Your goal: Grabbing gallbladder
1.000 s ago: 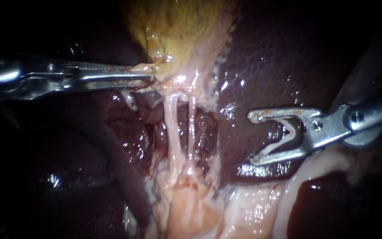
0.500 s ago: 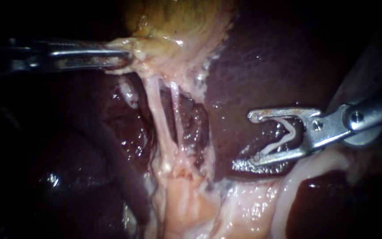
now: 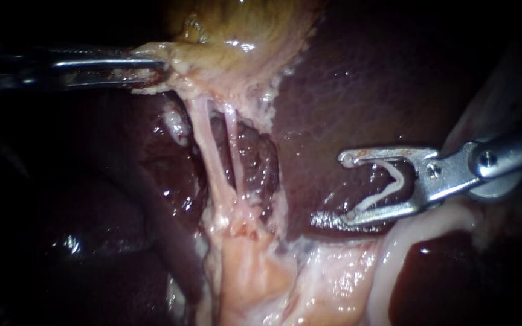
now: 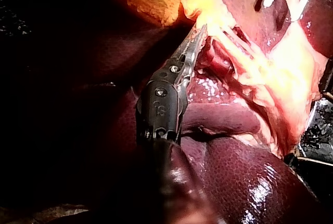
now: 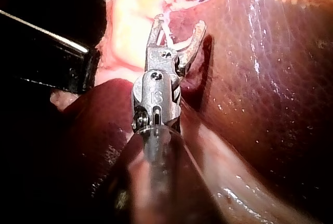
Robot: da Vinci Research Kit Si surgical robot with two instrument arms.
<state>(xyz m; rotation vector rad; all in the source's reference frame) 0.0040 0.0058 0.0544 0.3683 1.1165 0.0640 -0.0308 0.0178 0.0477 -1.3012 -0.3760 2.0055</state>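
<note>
Landmark for this entry is the gallbladder (image 3: 243,27): one, yellowish, its lower margin pale and ragged. We count two instruments. Our left instrument (image 3: 155,65) meets the gallbladder at its lower margin. Its jaws are pressed together on a fold of that margin, which is drawn out toward the shaft. The left wrist view agrees: jaws pinching the pale yellow edge. Below the gallbladder we count two tubes (image 3: 208,145), thin and pale pink, side by side with a dark gap between them. Both are taut and run from its lower margin into one mass of pale tissue (image 3: 255,271). The liver (image 3: 370,84), dark red, lies against the gallbladder on the side away from our left instrument. Our right instrument (image 3: 347,187) sits over that liver, well apart from the gallbladder and lower than it. Its jaws stand wide apart with one white V-shaped clip (image 3: 400,181) seated between them, a leg against each jaw, clear of both tubes.
</note>
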